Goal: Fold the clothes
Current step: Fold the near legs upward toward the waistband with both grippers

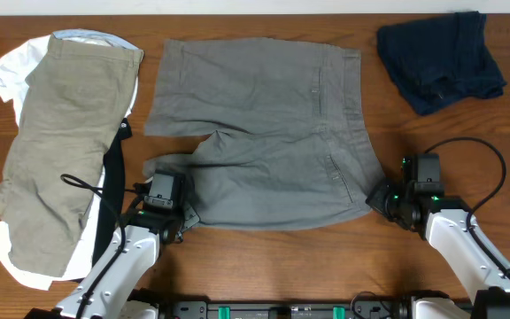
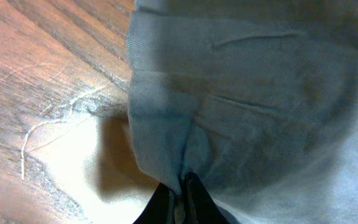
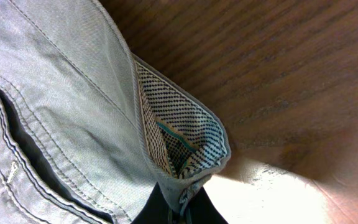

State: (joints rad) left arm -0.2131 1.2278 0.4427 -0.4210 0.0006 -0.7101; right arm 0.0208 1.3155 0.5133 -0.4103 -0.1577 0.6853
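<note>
Overhead, the grey shorts lie spread across the middle of the worktop. Their long axis runs left to right, with the waistband toward the right arm and the legs toward the left. The left fingers sit at the near leg hem and the right fingers at the near waistband corner, so the garment stretches away from both.

In the left wrist view, the fingers are pinched together on a fold of grey cloth.

In the right wrist view, the fingers are clamped on the speckled waistband lining.
</note>
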